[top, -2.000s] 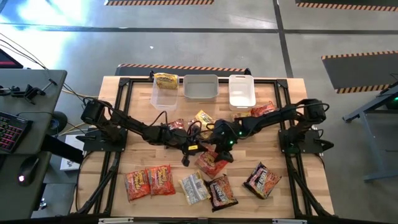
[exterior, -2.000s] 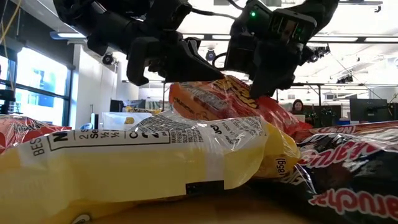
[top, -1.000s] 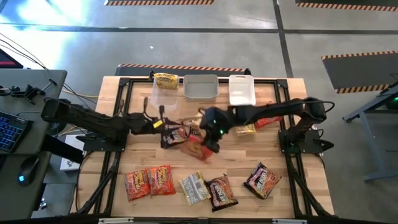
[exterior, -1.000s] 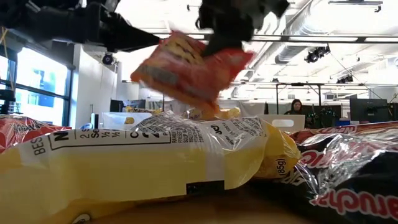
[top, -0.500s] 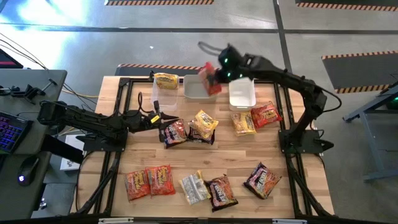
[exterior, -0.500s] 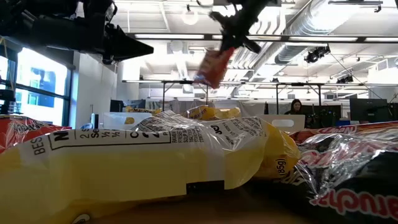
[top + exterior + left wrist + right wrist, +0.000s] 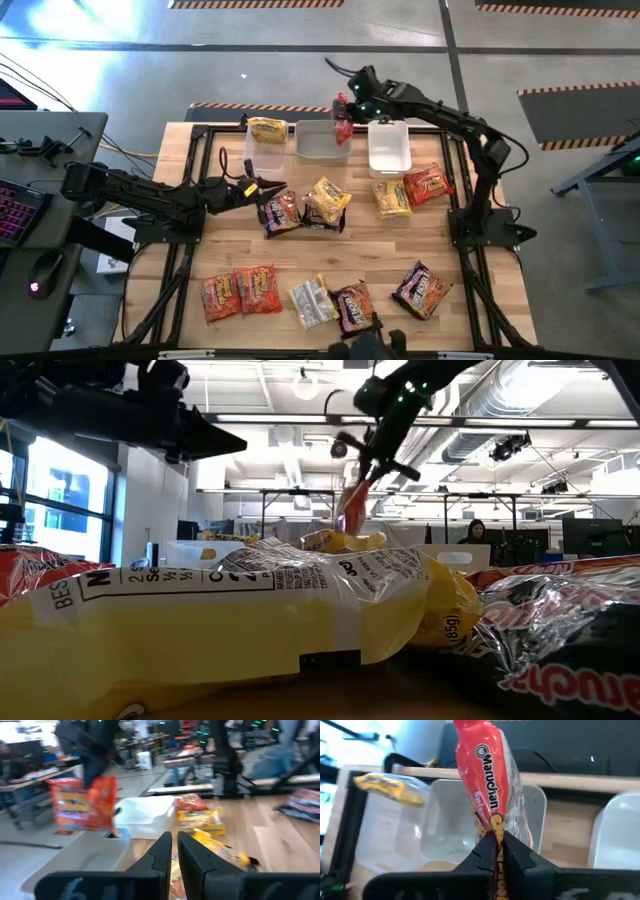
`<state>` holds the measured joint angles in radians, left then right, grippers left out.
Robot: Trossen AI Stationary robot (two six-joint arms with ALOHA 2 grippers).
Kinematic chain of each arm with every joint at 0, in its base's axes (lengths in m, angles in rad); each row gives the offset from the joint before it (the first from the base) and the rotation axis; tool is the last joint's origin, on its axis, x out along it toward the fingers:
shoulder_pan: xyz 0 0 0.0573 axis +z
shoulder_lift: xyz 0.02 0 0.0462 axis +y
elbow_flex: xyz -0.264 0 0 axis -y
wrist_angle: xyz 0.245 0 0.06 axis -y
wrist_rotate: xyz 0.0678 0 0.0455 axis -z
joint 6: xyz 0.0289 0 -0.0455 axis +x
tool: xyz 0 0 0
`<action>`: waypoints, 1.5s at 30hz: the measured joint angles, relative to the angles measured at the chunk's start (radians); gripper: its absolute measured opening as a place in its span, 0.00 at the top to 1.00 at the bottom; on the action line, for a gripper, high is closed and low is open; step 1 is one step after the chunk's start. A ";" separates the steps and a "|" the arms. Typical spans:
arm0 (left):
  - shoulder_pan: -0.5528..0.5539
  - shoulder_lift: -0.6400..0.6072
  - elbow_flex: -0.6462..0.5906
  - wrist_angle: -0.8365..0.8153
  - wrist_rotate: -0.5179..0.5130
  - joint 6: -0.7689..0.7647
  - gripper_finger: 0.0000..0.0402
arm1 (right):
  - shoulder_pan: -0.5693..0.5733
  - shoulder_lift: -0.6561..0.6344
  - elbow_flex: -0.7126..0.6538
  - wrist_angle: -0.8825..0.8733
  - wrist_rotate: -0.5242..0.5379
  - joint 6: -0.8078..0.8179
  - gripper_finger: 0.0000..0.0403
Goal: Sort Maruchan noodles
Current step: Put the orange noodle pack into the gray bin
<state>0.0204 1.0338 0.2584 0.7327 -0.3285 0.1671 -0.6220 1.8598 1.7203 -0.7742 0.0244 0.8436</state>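
My right gripper [image 7: 344, 106] is shut on a red Maruchan noodle packet [image 7: 490, 790] above the middle tub [image 7: 322, 143] at the table's far edge. My left gripper [image 7: 270, 186] hovers left of centre, its fingers [image 7: 163, 851] together and empty. It points at a dark red packet [image 7: 283, 210] and a yellow one [image 7: 326, 200] lying on top of another dark packet. Another yellow packet [image 7: 266, 128] rests on the far end of the left clear tub [image 7: 263, 155]. My right gripper pinches the red packet between its two fingers at one short end [image 7: 493, 826]. The fingers reach over the tubs from the table's right, slanting down. The packet hangs below them [image 7: 352, 508], nearly edge-on, clear of the middle tub.
A white tub [image 7: 388, 147] stands right of the middle one. A yellow packet [image 7: 392, 197] and a red one [image 7: 426, 184] lie near it. Along the near edge lie two red packets [image 7: 240, 293], a pale yellow one [image 7: 312, 302] and two dark ones [image 7: 355, 308] [image 7: 422, 288].
My right gripper has carried the red packet up from the table's middle toward the far edge, over the middle tub. The packet has swung from flat-on to hanging nearly edge-on. My left gripper has moved up and away from the table's middle to left of centre.
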 joint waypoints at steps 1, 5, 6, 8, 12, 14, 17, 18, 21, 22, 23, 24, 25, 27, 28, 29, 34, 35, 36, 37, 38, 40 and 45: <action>0.000 0.000 0.000 0.000 -0.010 -0.005 0.95 | 0.002 0.013 0.000 -0.006 -0.001 0.022 1.00; 0.000 0.000 0.000 -0.002 -0.015 -0.007 0.96 | 0.023 0.036 -0.001 -0.017 0.022 0.095 1.00; 0.000 0.000 0.000 -0.002 -0.015 -0.007 0.96 | 0.029 0.037 -0.001 -0.014 0.040 0.105 1.00; 0.000 0.000 0.000 -0.006 -0.015 -0.012 0.96 | 0.036 0.038 -0.001 -0.016 0.070 0.127 1.00; -0.003 0.000 0.000 -0.012 -0.014 -0.036 0.97 | 0.053 0.039 -0.001 -0.022 0.157 0.145 1.00; -0.003 0.000 0.000 -0.014 -0.005 -0.036 0.97 | 0.061 0.039 -0.001 -0.023 0.192 0.144 1.00; -0.004 0.000 0.000 -0.017 0.006 -0.059 0.97 | 0.074 0.047 -0.001 -0.020 0.204 0.123 1.00; -0.004 0.000 0.000 -0.023 0.006 -0.069 0.97 | 0.075 0.050 -0.001 -0.024 0.199 0.112 1.00; -0.003 0.000 0.000 -0.041 0.010 -0.085 0.97 | 0.081 0.052 -0.001 -0.016 0.177 0.078 0.98; -0.004 0.000 0.000 -0.046 0.010 -0.086 0.97 | 0.076 0.052 -0.001 -0.013 0.162 0.075 0.96; -0.007 0.000 0.000 -0.051 0.010 -0.086 0.97 | 0.070 0.052 -0.001 -0.008 0.149 0.075 0.94; -0.009 0.000 0.000 -0.055 0.010 -0.086 0.97 | 0.063 0.052 -0.001 0.005 0.134 0.075 0.90; -0.009 0.000 0.000 -0.057 0.010 -0.087 0.97 | 0.057 0.052 -0.001 0.021 0.123 0.075 0.86; -0.011 0.000 0.000 -0.056 0.012 -0.088 0.97 | 0.046 0.053 -0.001 0.041 0.121 0.074 0.75; -0.013 0.000 0.000 -0.056 0.012 -0.087 0.97 | 0.039 0.053 -0.001 0.052 0.121 0.074 0.70; -0.014 0.000 0.000 -0.056 0.012 -0.087 0.97 | 0.033 0.053 -0.001 0.060 0.121 0.077 0.64; -0.014 0.000 0.000 -0.058 0.012 -0.085 0.97 | 0.005 0.107 0.001 0.106 0.056 0.094 0.38; -0.014 0.000 0.000 -0.061 0.012 -0.083 0.97 | -0.001 0.125 0.000 0.119 0.028 0.093 0.35; -0.014 0.000 0.000 -0.064 0.012 -0.077 0.97 | -0.003 0.144 0.000 0.127 0.007 0.092 0.32; -0.014 0.000 0.000 -0.064 0.012 -0.070 0.97 | -0.004 0.159 0.000 0.127 -0.005 0.091 0.31; -0.014 0.000 0.000 -0.067 0.012 -0.069 0.97 | -0.008 0.169 -0.001 0.126 -0.016 0.091 0.30; -0.014 0.000 0.000 -0.075 0.012 -0.069 0.97 | -0.010 0.186 -0.001 0.123 -0.010 0.090 0.30; -0.014 0.000 0.000 -0.085 0.012 -0.068 0.97 | -0.014 0.211 -0.001 0.118 -0.019 0.091 0.37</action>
<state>0.0063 1.0340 0.2588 0.6472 -0.3164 0.0986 -0.6357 2.0705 1.7191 -0.6560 0.0058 0.9342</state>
